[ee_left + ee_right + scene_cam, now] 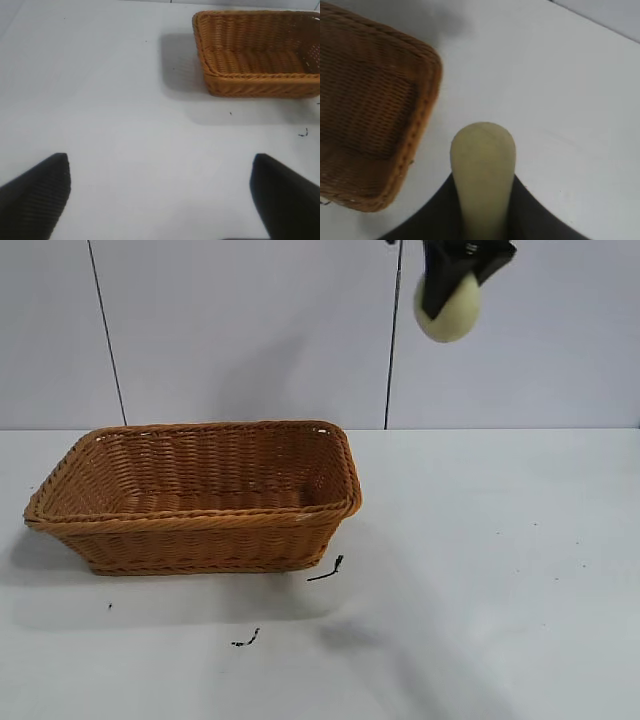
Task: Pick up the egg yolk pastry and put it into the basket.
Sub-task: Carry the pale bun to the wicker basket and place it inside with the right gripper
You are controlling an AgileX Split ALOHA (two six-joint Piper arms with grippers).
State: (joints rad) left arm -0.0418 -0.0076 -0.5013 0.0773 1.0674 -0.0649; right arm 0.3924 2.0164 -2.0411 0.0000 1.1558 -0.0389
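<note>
The orange-brown wicker basket (195, 495) stands on the white table at the left, with nothing in it. My right gripper (455, 280) is high up at the top of the exterior view, to the right of the basket, shut on the pale yellow egg yolk pastry (448, 308). In the right wrist view the pastry (482, 170) is squeezed between the two dark fingers, with the basket (370, 115) below and to one side. My left gripper (160, 195) is open and empty over bare table, away from the basket (260, 55).
Two small black scraps (327, 570) (246, 639) lie on the table in front of the basket. Two thin dark cables run down the pale back wall (250, 330). Bare table surface (500, 570) lies right of the basket.
</note>
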